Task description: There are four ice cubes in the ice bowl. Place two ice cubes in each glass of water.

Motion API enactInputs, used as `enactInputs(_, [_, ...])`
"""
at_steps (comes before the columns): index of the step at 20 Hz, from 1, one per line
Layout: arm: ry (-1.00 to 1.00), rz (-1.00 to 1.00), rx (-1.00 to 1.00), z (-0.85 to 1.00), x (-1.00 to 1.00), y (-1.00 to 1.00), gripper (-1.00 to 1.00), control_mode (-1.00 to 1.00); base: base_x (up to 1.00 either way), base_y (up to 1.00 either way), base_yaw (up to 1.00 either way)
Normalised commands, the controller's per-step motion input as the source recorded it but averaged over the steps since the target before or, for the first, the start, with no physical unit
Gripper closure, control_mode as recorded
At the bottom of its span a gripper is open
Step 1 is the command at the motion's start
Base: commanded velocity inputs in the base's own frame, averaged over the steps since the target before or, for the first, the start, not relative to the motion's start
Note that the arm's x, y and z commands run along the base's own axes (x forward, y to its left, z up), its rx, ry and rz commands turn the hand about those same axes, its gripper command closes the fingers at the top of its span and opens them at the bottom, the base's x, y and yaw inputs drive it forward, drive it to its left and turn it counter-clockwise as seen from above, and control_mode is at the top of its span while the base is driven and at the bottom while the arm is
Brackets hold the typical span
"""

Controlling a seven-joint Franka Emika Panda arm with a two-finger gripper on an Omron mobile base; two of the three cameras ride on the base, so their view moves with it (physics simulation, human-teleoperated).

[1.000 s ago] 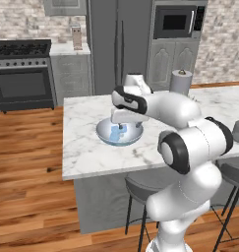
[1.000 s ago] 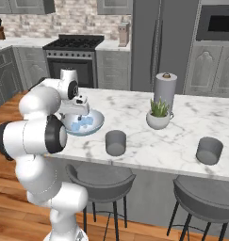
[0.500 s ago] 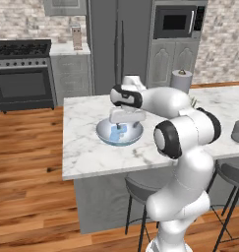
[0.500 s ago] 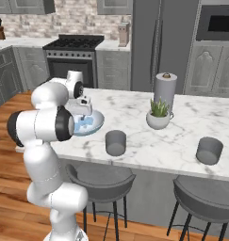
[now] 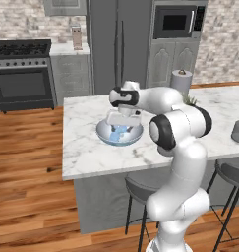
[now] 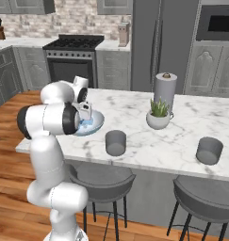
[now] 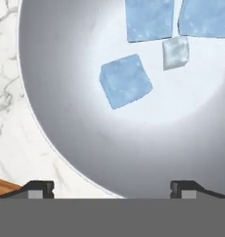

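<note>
While four ice cubes [image 7: 125, 82] lie bunched in the ice bowl [image 7: 58, 92] on the counter [image 5: 86, 147], I hold the gripper [image 7: 111, 187] just above them, jaws spread wide and empty. My worry: the cubes sit close together, so a descent off-centre could nudge neighbours or let one skid. I have the arm folded forward, hand pointing down into the bowl; both glasses [image 6: 116, 142] wait well apart.
</note>
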Motion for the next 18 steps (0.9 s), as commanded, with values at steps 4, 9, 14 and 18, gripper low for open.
enactInputs(4, [0.05, 0.00, 0.05, -0.26, 0.58, 0.13, -1.00, -1.00, 0.00, 0.00, 0.00])
enactInputs(9, [0.10, 0.00, 0.01, -0.13, 0.20, 0.00, -1.00, -1.00, 0.00, 0.00, 0.00])
enactInputs(14, [0.14, 0.00, 0.00, -0.02, 0.03, 0.00, -1.00, -1.00, 0.00, 0.00, 0.00])
enactInputs(18, [0.09, 0.00, 0.00, -0.05, 0.10, 0.00, -1.00, -1.00, 0.00, 0.00, 0.00])
